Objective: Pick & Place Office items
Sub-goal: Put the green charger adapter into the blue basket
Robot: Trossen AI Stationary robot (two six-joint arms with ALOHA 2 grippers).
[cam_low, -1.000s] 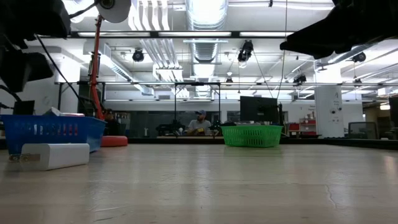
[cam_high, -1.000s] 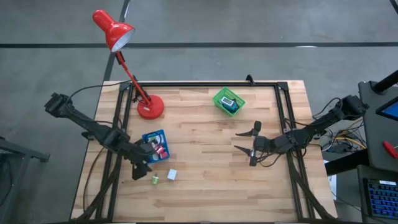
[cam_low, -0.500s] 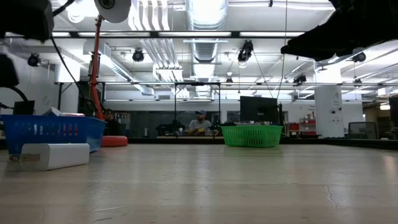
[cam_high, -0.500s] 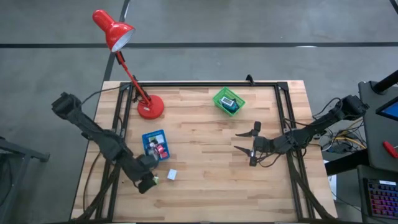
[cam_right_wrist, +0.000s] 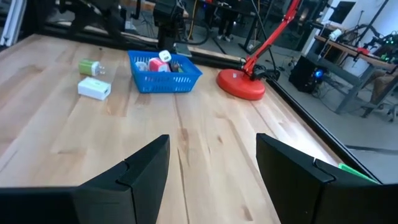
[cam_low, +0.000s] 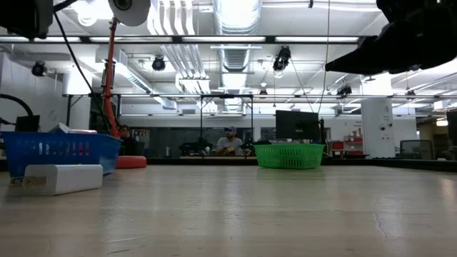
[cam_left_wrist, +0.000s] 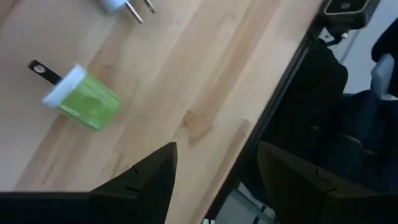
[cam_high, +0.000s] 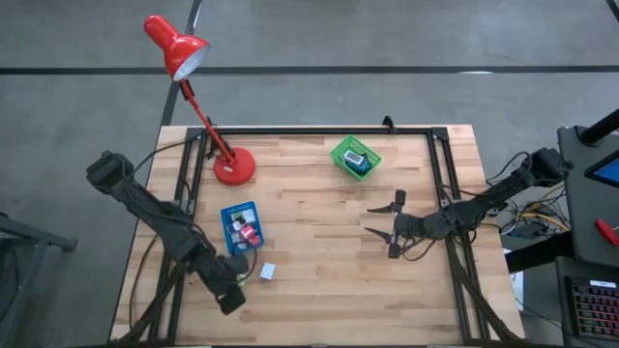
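Note:
My left gripper is open and hovers over the table's near left part, touching nothing. Just ahead of it a green block with a white cap and a dark prong lies on its side on the wood. A white plug-like piece lies flat a little farther right. The blue tray holds red, white and other small pieces. The green basket holds a teal and a dark piece. My right gripper waits open above the table's right middle.
The red desk lamp stands with its base at the far left, its head outside the table. A black frame rail runs along the table edge close to my left gripper. Bare wood lies between tray, basket and right gripper. A person sits far behind.
My left arm has swung from beside the blue tray toward the table's near edge, ending beside the green block. Its elbow has moved in toward the table. The green and white pieces have stayed where they lay.

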